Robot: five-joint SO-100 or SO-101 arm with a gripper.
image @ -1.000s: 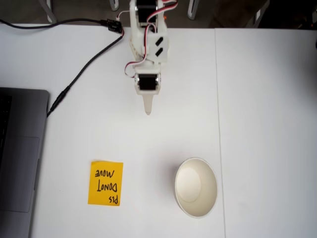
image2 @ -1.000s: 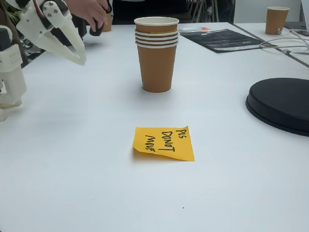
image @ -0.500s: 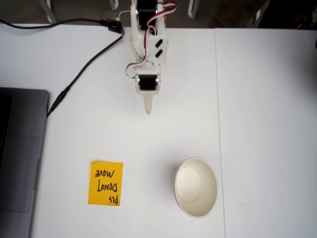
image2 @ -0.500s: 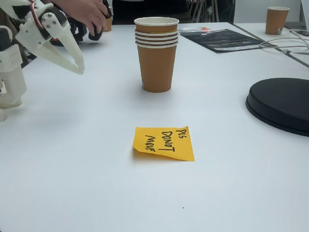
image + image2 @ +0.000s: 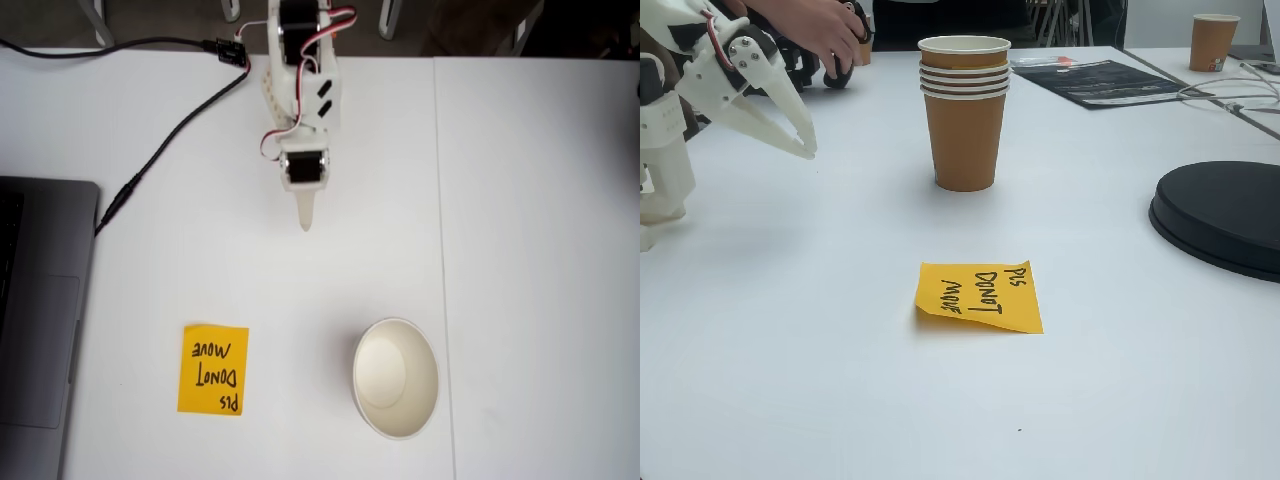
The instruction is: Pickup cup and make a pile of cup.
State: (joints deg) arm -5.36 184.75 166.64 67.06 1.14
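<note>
The cup (image 5: 395, 378) stands upright on the white table (image 5: 530, 250) in a fixed view from above, its cream-white inside showing. From the side in a fixed view it is a pile of cup (image 5: 964, 110): several brown paper cups nested, white rims stacked. My gripper (image 5: 306, 222) hangs above the table well short of the cups, up and to the left of them. Seen from the side, the gripper (image 5: 808, 148) is at the far left, pointing down and right, its white fingers meeting at the tip with nothing between them.
An orange sticky note (image 5: 213, 369) (image 5: 980, 296) lies flat in front of the cups. A grey laptop (image 5: 35, 330) and a black cable (image 5: 165, 140) lie at the left. A black round disc (image 5: 1225, 215), another cup (image 5: 1214, 40) and a person's hand (image 5: 820, 25) are around the table.
My gripper has dipped lower and shifted slightly toward the cups. The hand at the back has moved a little. The cups and the note have not moved.
</note>
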